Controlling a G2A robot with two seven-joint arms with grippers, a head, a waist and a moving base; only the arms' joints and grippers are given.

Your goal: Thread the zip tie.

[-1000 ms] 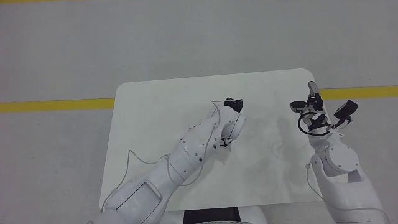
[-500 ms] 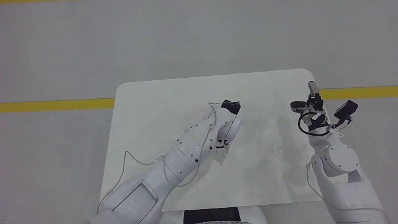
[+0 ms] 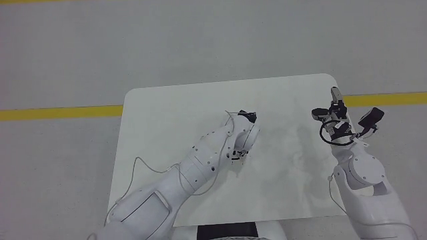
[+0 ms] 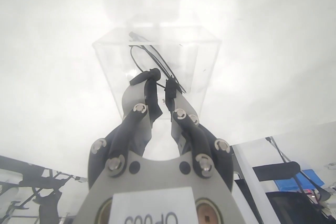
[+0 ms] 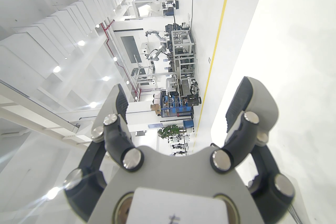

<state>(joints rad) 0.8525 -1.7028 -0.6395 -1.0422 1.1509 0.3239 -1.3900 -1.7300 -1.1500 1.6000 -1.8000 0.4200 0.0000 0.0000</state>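
At the clear box, your left gripper has eased back a touch, slightly open among the zip ties in it; right gripper sits open well apart, so threading hasn't started.

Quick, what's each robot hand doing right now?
Left gripper: nearly closed among the zip ties in the clear box; grip on one cannot be told.
Right gripper: open, empty.
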